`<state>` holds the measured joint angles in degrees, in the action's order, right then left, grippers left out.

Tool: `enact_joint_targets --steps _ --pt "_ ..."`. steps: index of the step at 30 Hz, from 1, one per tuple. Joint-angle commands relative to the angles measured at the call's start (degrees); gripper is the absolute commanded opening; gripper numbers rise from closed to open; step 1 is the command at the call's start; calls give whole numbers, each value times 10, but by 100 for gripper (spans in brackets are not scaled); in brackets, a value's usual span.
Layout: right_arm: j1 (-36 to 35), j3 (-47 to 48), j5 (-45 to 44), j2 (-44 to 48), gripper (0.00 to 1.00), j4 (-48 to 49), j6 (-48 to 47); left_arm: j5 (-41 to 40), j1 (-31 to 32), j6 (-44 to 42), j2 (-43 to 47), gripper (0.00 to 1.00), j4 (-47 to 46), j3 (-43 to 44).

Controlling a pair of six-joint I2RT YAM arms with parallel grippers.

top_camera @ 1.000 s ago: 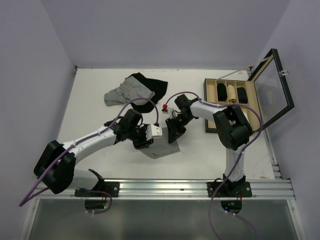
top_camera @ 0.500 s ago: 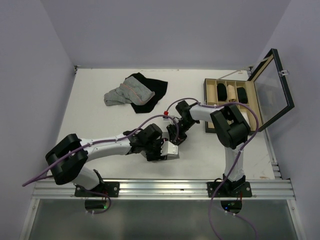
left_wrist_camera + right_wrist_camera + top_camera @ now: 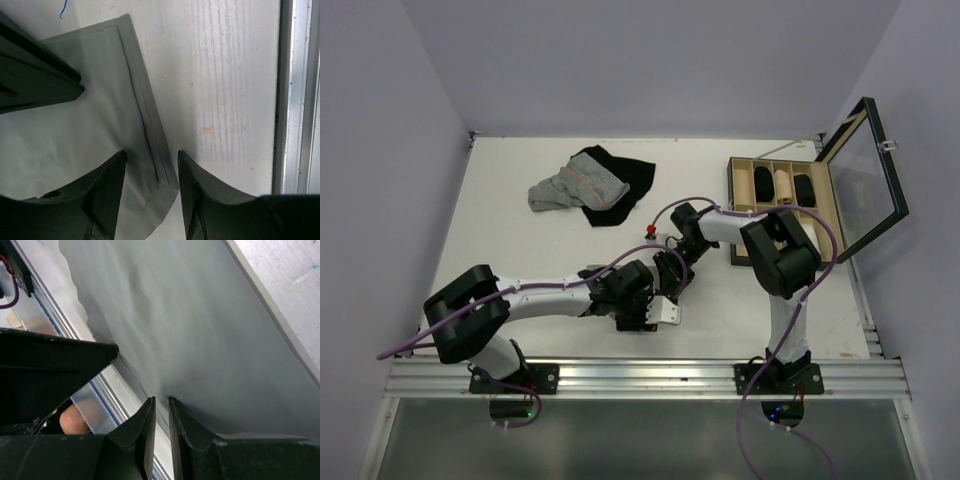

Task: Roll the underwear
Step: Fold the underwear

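White table (image 3: 500, 245), lilac walls (image 3: 650, 70); left fingers (image 3: 100, 200) spread astride underwear (image 3: 75, 135) hem, right fingers (image 3: 135, 440) nearly together, hold unclear

Both arms low, stretched inward, left gripper (image 3: 151, 156) jaws parted, right gripper (image 3: 161, 401) jaws nearly together
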<state>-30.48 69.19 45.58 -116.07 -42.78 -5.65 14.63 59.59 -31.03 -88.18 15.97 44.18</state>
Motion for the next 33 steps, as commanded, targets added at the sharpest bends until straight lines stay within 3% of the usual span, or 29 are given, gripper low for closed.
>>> enact_joint_targets --steps 1,6,8,14,17,18,19,20,23,26,33 --pt "-3 5 -23 27 22 -13 -22 -11 3 5 -21 49 -26 -2" --pt "2 26 -25 37 22 -33 -35 -5 3 4 -40 32 -12 -1" --pt "8 44 -20 38 22 -44 -38 0 3 4 -40 30 -8 0" --pt "19 128 -35 27 22 -63 -51 22 3 5 -37 30 16 11" --pt "22 162 -34 15 22 -76 -53 15 3 11 -37 40 21 13" --pt "23 170 -34 13 22 -77 -53 10 3 12 -34 56 17 10" --pt "24 173 -35 11 22 -77 -52 8 3 12 -25 58 16 9" --pt "24 174 -36 9 22 -78 -53 8 3 13 -22 58 14 7" --pt "24 168 -36 8 22 -78 -53 8 3 17 -16 43 15 12" --pt "24 158 -37 8 22 -72 -52 7 3 19 -18 37 14 16" --pt "26 147 -40 10 22 -73 -54 -20 14 24 8 43 -7 0"
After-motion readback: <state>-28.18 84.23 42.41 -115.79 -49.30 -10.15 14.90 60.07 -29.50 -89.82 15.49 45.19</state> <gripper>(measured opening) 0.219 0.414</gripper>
